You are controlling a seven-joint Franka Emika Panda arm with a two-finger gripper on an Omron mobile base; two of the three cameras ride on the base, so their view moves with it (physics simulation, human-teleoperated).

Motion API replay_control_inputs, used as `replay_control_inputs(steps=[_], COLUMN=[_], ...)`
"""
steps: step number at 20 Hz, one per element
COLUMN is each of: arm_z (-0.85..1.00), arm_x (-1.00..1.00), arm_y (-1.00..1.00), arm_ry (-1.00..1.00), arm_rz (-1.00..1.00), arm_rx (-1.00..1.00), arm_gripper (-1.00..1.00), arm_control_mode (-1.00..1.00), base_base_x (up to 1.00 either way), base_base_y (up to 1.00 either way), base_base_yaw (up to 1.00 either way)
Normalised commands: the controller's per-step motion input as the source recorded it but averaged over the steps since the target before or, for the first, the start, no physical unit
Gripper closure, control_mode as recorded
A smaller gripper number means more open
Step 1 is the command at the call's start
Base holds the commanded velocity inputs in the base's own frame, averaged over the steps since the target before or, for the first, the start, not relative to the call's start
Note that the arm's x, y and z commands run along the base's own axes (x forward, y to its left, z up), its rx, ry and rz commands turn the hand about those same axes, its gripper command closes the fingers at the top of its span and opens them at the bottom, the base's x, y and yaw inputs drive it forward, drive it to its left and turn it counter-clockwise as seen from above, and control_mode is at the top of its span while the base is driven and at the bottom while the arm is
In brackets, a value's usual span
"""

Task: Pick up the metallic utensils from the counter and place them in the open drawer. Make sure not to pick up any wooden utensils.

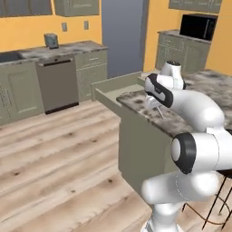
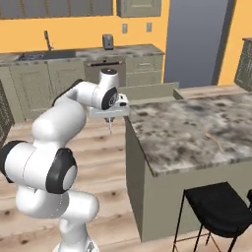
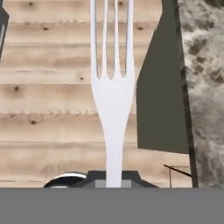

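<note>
Beside counter (image 2: 197, 133) edge: fork (image 3: 112, 87) clamped in gripper (image 3: 113, 177), tines fwd.

This is a home kitchen: sage-green cabinets (image 1: 18, 90) line yellow walls, with a dishwasher (image 1: 57, 84) under a marbled worktop (image 1: 63, 49) and a sink (image 2: 37, 55) (faucet upright behind it). A microwave (image 1: 198, 26), a marble island counter (image 2: 197, 130), a black stool (image 2: 216, 209) and a plank wood floor (image 1: 54, 154) complete it.

Orange walls (image 1: 27, 31) are seen across the top, sage cabinets (image 1: 18, 90) and a dishwasher (image 1: 56, 84) at upper left, plank flooring (image 1: 54, 167) below, a black stool (image 2: 216, 209) at lower right.
</note>
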Motion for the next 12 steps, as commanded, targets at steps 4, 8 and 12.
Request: replay_control_inputs(steps=[4,8,12], arm_z=[0.00,0.00,0.00], arm_x=[0.00,0.00,0.00], arm_y=[0.00,0.00,0.00], arm_ry=[0.00,0.00,0.00], arm_rz=[0.00,0.00,0.00], arm_rx=[0.00,0.00,0.00], arm_gripper=[1.00,1.00,1.00], arm_control_mode=[1.00,1.00,1.00], base_base_x=[0.71,0.65,0.64], base_base_y=[1.00,1.00,1.00], base_base_yaw=[-0.54,-0.62,-0.64])
